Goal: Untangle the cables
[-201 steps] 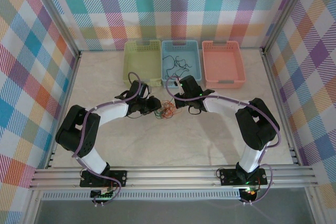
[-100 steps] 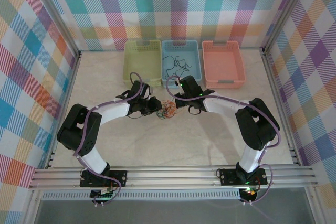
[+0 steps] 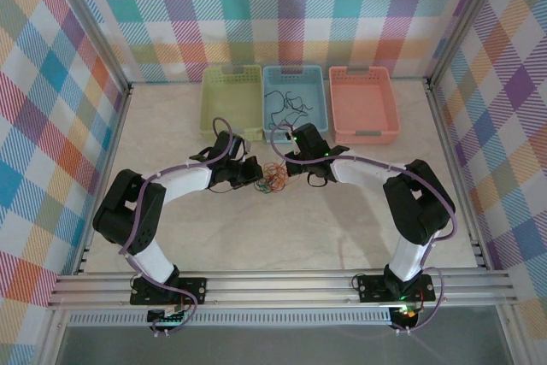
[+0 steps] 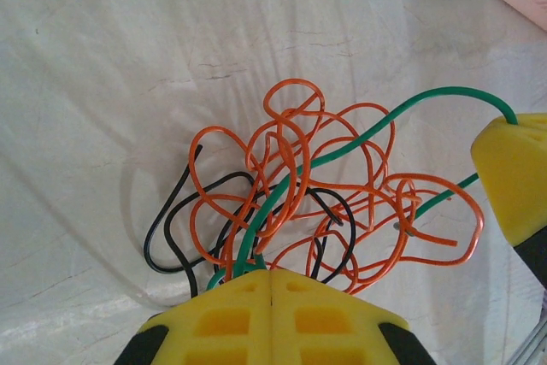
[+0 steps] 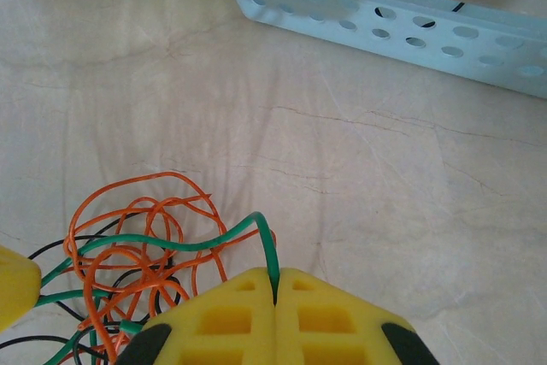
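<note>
Since a second ago the left gripper (image 3: 256,173) has finished closing, and the cables (image 3: 273,179) have bunched slightly higher in the top view. The pale marbled table (image 3: 342,228) carries three bins across the upper middle of that view: a green bin (image 3: 232,100), a blue bin (image 3: 295,119) holding loose black wires (image 3: 286,100), and a salmon bin (image 3: 363,104). Just below them, at frame centre, the left gripper and right gripper (image 3: 287,168) face each other, both pinched tight on the cables. The orange and black tangle sits between them. A green wire (image 4: 342,138) arcs from the left fingertips at lower centre to the frame's right edge.
</note>
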{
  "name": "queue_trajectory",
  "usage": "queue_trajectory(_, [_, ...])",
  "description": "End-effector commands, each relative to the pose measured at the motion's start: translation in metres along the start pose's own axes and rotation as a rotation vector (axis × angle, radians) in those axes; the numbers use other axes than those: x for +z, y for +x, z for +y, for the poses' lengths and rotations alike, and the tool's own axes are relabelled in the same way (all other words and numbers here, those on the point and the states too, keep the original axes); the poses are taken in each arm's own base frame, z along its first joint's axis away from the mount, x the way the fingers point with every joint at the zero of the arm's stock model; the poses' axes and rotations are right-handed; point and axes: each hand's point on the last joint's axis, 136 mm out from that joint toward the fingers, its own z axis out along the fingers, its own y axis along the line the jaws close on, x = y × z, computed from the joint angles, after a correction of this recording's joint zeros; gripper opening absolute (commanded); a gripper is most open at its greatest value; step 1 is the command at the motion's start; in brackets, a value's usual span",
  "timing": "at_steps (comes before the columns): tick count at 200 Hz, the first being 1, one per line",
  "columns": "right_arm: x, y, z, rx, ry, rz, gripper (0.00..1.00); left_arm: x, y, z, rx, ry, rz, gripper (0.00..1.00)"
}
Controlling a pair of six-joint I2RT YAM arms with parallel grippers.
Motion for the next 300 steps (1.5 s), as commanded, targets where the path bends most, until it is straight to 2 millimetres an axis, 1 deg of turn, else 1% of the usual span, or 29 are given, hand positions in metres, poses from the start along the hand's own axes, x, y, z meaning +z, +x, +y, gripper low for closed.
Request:
queue_trajectory(1, [-0.001,-0.008,-0.001,0.014,0.019,-0.015,0.01,-0.001,0.001,0.001,0.004,-0.03,0.002,0.0])
queue_trajectory(46, [-0.004,-0.009,-0.008,0.023,0.054,-0.028,0.0,-0.008,-0.004,0.009,-0.008,-0.072,-0.047,0.0])
queue_trajectory(79, [-0.007,-0.011,-0.019,0.052,0.091,-0.044,0.0,-0.014,-0.009,0.013,-0.019,-0.095,-0.084,0.0])
queue_trajectory(100, [-0.008,-0.01,-0.027,0.068,0.122,-0.042,0.0,-0.021,-0.012,0.018,-0.029,-0.111,-0.116,0.0])
queue_trajectory(140, [-0.01,-0.007,-0.05,0.131,0.197,-0.031,0.0,-0.041,-0.021,0.027,-0.055,-0.131,-0.204,0.0])
queue_trajectory(183, [-0.017,-0.004,-0.072,0.201,0.264,-0.035,0.0,-0.066,-0.031,0.04,-0.097,-0.155,-0.318,0.0])
queue_trajectory(210, [-0.021,0.0,-0.089,0.266,0.303,-0.037,0.01,-0.086,-0.036,0.047,-0.117,-0.164,-0.406,0.0])
queue_trajectory(222, [-0.023,0.0,-0.092,0.286,0.302,-0.04,0.01,-0.092,-0.038,0.048,-0.118,-0.162,-0.428,0.0])
queue_trajectory(234, [-0.022,-0.001,-0.091,0.289,0.286,-0.043,0.01,-0.094,-0.038,0.047,-0.114,-0.162,-0.426,0.0])
queue_trajectory(247, [-0.021,-0.006,-0.081,0.279,0.228,-0.062,0.0,-0.089,-0.037,0.043,-0.104,-0.139,-0.407,0.0])
queue_trajectory(263, [-0.022,-0.012,-0.064,0.254,0.119,-0.094,0.0,-0.08,-0.035,0.032,-0.085,-0.074,-0.37,0.0])
queue_trajectory(288, [-0.022,-0.017,-0.032,0.199,-0.059,-0.115,0.0,-0.066,-0.031,0.013,-0.05,0.02,-0.301,0.0])
queue_trajectory(295, [-0.021,-0.017,-0.024,0.183,-0.095,-0.108,0.0,-0.062,-0.03,0.011,-0.047,0.028,-0.283,0.11])
queue_trajectory(300, [-0.019,-0.016,-0.019,0.172,-0.119,-0.097,0.0,-0.059,-0.029,0.011,-0.044,0.031,-0.272,0.2])
